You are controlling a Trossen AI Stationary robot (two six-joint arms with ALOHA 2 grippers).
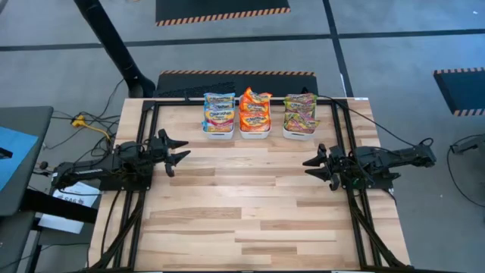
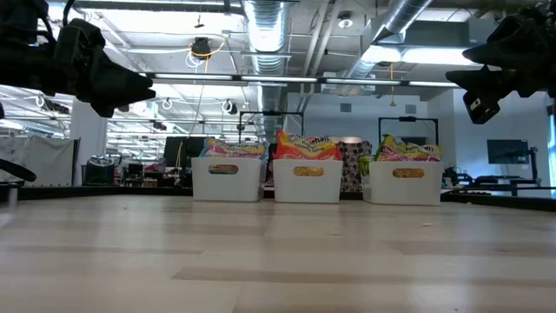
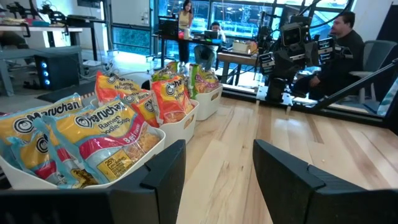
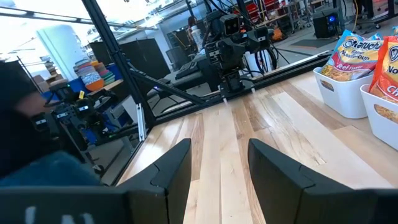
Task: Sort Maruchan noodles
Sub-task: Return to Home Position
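Left gripper (image 1: 180,151) hung open, empty, mid-left of frame; right gripper (image 1: 311,167) likewise, mid-right. Maruchan noodles (image 1: 255,112) stood colour-sorted in three white bins (image 2: 308,191), upper centre. Sorting looked finished.

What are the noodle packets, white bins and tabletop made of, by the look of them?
The noodle packets look like thin glossy plastic film: crinkled, with glare. The white bins seem matte moulded plastic, with cut-out handle slots. The tabletop looks like pale wood planks, grain and seams visible.
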